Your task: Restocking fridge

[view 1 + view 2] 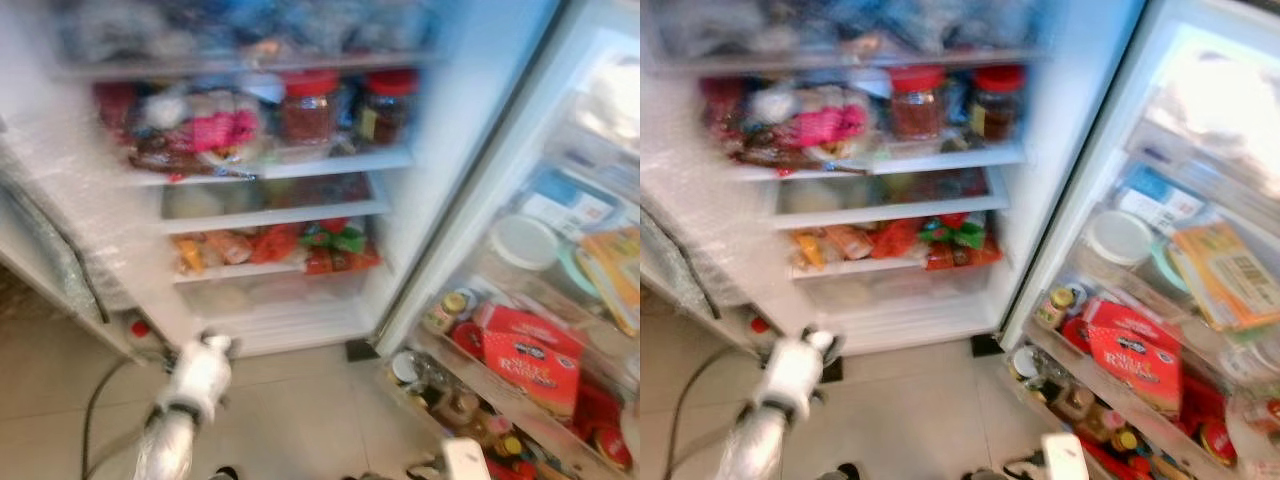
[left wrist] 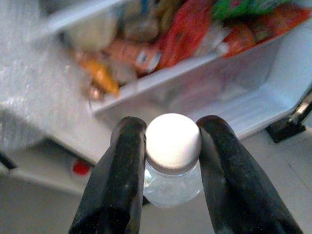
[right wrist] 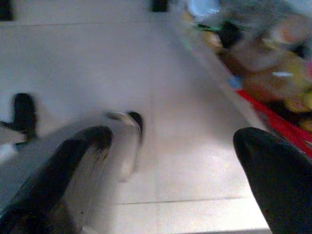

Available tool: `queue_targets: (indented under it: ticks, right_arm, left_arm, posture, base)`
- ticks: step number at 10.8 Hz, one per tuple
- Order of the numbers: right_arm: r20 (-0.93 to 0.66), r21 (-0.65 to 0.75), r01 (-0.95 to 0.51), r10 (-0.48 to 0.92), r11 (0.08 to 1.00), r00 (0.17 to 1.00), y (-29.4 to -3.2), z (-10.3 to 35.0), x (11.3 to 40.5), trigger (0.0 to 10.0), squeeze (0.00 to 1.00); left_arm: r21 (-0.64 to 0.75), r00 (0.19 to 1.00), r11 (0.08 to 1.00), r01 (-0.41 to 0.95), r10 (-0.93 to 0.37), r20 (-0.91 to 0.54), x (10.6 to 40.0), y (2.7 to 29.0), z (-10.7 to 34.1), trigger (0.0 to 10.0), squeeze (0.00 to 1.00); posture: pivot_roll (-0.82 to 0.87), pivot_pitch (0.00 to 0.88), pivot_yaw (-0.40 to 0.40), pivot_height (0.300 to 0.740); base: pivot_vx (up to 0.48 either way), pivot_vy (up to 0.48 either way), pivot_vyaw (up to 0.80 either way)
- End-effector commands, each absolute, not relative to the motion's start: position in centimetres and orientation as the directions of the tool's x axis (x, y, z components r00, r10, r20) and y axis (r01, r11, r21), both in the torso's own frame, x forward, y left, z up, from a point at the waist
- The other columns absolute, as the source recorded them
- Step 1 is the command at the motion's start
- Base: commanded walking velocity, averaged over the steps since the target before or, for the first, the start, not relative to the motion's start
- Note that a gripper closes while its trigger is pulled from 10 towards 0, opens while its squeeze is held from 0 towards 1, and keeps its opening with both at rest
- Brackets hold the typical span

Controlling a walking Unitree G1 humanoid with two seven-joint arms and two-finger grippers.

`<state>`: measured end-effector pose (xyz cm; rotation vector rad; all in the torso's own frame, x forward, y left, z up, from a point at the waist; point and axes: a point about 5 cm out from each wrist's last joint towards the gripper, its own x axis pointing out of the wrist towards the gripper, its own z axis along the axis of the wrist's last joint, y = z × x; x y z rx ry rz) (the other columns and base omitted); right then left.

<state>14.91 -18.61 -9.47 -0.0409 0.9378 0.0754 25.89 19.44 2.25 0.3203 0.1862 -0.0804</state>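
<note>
Blurred frames. Open fridge (image 1: 420, 190) filled the upper frame, with two red-lidded jars (image 1: 308, 108) on an upper shelf and one red box (image 1: 530, 355) in the door at lower right. Left gripper (image 2: 168, 146) at lower left had jaws clamped on one white-capped bottle (image 2: 173, 144). Right gripper (image 3: 170, 146) jaws were wide above the floor (image 3: 161, 73).

Packed fridge shelves (image 1: 270, 165) leave little room; the bottom drawer (image 1: 285, 305) and tiled floor (image 1: 300, 410) lie open.
</note>
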Motion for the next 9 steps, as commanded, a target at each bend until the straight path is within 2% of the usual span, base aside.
queue_targets:
  ticks: [1,6,9]
  right_arm:
    - [-0.837,0.005,-0.085,0.051,0.996,0.545,-18.7,-10.0,13.5,10.0,0.0]
    - [-0.838,0.007,-0.097,0.058,0.995,0.543,-18.7,-10.0,13.5,10.0,0.0]
    - [-0.838,0.005,-0.106,0.062,0.994,0.542,-18.8,-10.0,13.5,10.0,0.0]
  left_arm:
    - [0.282,0.985,0.953,0.112,-0.07,-0.155,26.7,19.2,3.0,10.0,0.0]
    - [0.206,0.997,0.976,0.076,-0.069,-0.042,24.7,20.9,5.2,10.0,0.0]
    - [0.273,0.991,0.953,0.131,-0.127,-0.033,24.1,21.3,6.6,10.0,0.0]
  posture:
    - [-0.12,0.205,-0.055,0.74]
    - [-0.12,0.211,-0.06,0.74]
    - [-0.11,0.207,-0.062,0.74]
  base:
    - [0.0,0.0,0.0]
    - [0.0,0.0,0.0]
    - [0.0,0.0,0.0]
